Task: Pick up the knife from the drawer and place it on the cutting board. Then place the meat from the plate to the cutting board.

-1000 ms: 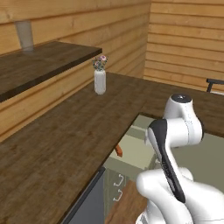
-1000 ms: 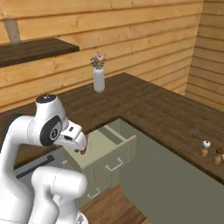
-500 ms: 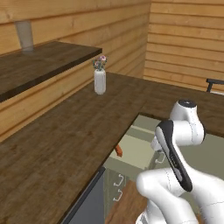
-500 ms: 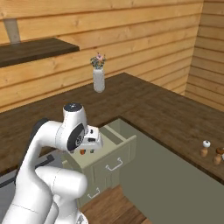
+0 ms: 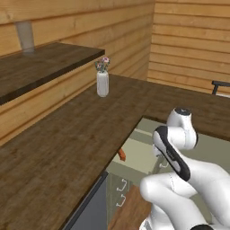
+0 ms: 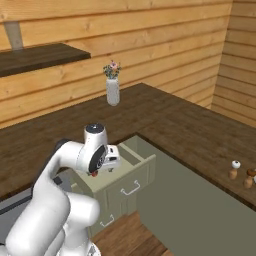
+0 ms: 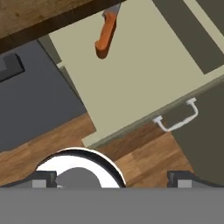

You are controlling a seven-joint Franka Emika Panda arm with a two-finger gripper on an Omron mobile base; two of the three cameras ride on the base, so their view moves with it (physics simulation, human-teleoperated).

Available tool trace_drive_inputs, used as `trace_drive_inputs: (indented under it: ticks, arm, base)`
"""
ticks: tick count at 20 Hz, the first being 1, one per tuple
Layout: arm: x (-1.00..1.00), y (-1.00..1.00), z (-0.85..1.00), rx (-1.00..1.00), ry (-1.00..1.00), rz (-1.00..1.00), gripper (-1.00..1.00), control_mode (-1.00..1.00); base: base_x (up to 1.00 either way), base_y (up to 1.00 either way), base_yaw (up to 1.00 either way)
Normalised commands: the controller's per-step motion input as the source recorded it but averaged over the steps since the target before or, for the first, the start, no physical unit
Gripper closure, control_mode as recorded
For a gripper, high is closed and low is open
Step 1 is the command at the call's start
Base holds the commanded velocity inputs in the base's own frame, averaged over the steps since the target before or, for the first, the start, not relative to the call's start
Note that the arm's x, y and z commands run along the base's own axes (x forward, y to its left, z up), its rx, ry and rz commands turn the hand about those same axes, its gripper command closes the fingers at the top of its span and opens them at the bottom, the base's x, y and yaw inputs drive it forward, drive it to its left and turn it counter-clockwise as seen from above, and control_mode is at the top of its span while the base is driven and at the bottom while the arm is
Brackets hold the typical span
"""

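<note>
One knife [image 7: 106,34] to fetch, and it lies at the back of the open drawer [image 7: 144,74], orange handle showing, blade tucked under the edge of the dark wooden desk [image 7: 39,17] above it. The tool [image 7: 111,178] hangs above the drawer's front, fingers spread wide and empty, well apart from the knife. The risk, as it looks from here, is that overhang: the desk lip shadows the blade end, so a straight descent near the back wall could knock the hand against the wood, and a grip taken too far along the handle's free end could tip the knife or let it slide. A pinch that comes in crooked to the slanted handle might simply push it across the smooth drawer floor. Around the scene: a white vase with flowers [image 6: 113,86] stands on the desk by the wall, a shelf [image 6: 42,56] runs above it, and two small shakers [image 6: 241,174] sit far off to the right. The drawer front's pale handle [image 7: 177,119] and a dark grey panel [image 7: 35,105] flank the approach, neither blocking the way down.
</note>
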Motion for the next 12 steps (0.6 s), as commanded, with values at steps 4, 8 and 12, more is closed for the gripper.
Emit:
trace_drive_inputs:
  ticks: [4, 8, 12]
  arm:
    - [0.58, 0.00, -0.21, 0.00, 0.07, 0.01, -1.00, -1.00]
    - [0.55, 0.00, -0.27, 0.00, 0.05, 0.00, -1.00, -1.00]
    - [0.43, -0.03, -0.32, 0.00, 0.01, 0.02, -1.00, -1.00]
  base:
    - [0.00, 0.00, 0.00]
    - [0.00, 0.00, 0.00]
    - [0.00, 0.00, 0.00]
